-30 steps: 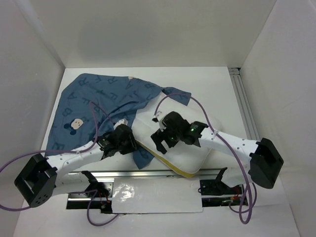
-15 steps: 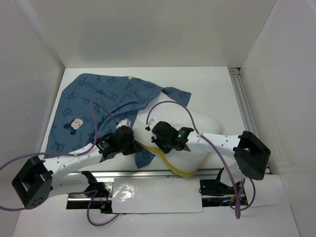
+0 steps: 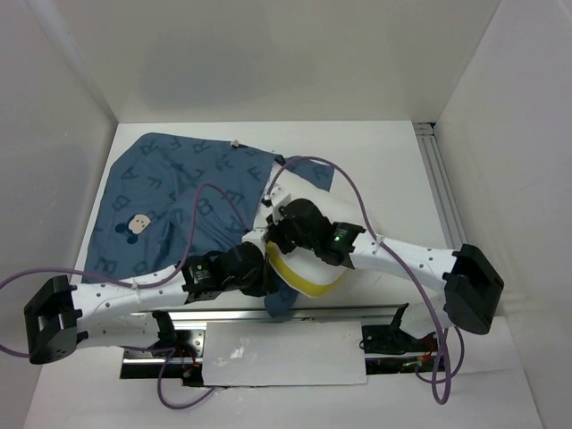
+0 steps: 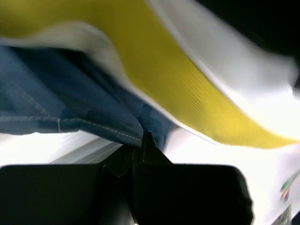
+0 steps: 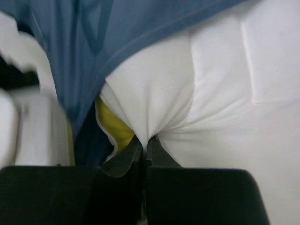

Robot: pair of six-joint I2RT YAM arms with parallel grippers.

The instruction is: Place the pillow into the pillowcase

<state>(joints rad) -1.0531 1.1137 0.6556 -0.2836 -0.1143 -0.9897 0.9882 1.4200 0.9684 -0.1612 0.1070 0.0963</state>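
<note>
Blue printed fabric, the large pillowcase (image 3: 170, 192) with pale letters and a cartoon mouse face (image 3: 134, 225), lies spread over the left and middle of the white table (image 3: 384, 170). One loose corner of it trails toward the near edge and lies over the aluminium rail (image 3: 357, 313).

From the overhead camera I see the soft cream-white pillow (image 3: 308, 266) bunched up near the front centre, just right of the pillowcase. Its yellow side band (image 3: 302, 281) curves along the near side. Most of the cushion is hidden under my two arms, which meet over it.

My left gripper (image 3: 257, 273) reaches in from the left, right against the yellow band. On its wrist camera the jaws are closed, and the stitched blue hem of the pillowcase (image 4: 47, 103) runs straight into the fingertips (image 4: 142, 140), so I read it as pinching that hem. The yellow band (image 4: 187, 89) passes just above the blue cloth there, with white pillow fabric beyond it. That view is blurred.

My right gripper (image 3: 275, 239) comes in from the right and sits on top of the pillow. Its wrist camera shows the jaws pressed together on a gathered fold of white pillow fabric (image 5: 225, 93), creases fanning out from the fingertips (image 5: 146, 140). Blue pillowcase cloth (image 5: 117, 28) drapes over the cushion's upper left, and a sliver of yellow shows beneath it.

Purple cables (image 3: 349, 192) loop above both arms.
</note>
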